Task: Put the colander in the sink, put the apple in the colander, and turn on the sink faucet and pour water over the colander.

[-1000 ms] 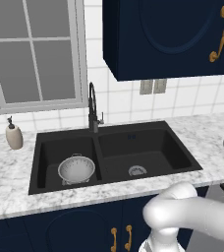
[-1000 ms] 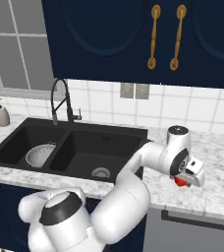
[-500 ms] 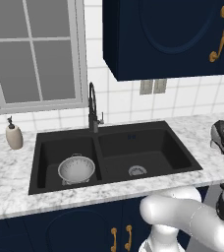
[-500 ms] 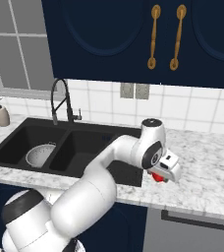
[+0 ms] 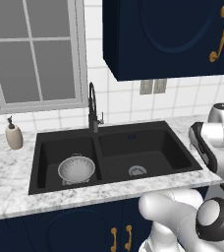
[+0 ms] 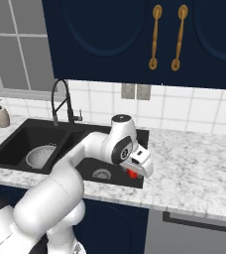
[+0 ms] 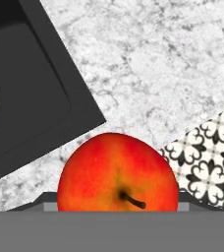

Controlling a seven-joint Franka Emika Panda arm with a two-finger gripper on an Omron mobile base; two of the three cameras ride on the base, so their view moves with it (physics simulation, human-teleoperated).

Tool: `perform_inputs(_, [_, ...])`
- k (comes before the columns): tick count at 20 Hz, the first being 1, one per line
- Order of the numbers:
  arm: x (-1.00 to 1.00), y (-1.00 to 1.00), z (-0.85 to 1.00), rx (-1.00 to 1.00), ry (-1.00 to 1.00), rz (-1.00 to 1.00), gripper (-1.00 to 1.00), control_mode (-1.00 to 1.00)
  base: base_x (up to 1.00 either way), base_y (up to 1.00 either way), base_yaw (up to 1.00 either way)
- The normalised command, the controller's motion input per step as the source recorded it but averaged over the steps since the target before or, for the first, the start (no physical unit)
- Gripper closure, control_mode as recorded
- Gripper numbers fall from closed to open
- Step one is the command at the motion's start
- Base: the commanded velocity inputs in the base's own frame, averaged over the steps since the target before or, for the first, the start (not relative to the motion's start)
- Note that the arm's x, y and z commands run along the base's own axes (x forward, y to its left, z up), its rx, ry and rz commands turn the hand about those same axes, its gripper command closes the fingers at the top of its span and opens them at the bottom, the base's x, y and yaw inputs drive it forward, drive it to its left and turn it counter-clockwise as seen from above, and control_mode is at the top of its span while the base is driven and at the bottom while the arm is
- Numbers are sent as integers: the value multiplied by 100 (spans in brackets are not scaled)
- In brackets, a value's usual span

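The red apple [image 7: 118, 177] sits between the fingertips of my gripper [image 7: 112, 203], which is shut on it. In the right base view the gripper [image 6: 135, 171] holds the apple [image 6: 132, 173] above the front right corner of the black sink [image 6: 16, 140]. The silver colander [image 5: 76, 169] stands upright in the left basin, also seen as the colander [image 6: 40, 156] from the right. The black gooseneck faucet [image 5: 92, 106] rises behind the divider of the sink [image 5: 148, 142], with its spout over the left basin. The faucet [image 6: 60, 99] shows no water.
A beige soap bottle [image 5: 14, 135] stands on the marble counter left of the sink. The right basin's drain [image 5: 137, 171] lies bare. Marble counter [image 6: 194, 163] stretches to the right. Dark blue cabinets [image 6: 135, 39] hang overhead. Patterned floor [image 7: 207, 152] shows past the counter's front edge.
The arm has swung left with the apple, from over the right-hand counter to the sink's front right corner. Colander and faucet have not moved.
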Motion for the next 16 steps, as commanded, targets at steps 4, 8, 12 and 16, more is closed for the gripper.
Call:
perform_inputs(4, [3,57,22,4,0,9,100,-100,0,0,0])
perform_inputs(8, [18,45,22,5,0,11,100,-100,0,0,0])
perform_inputs(12, [6,48,4,4,1,13,100,-100,0,0,0])
perform_inputs(16, [19,67,5,0,2,10,100,-100,0,0,0])
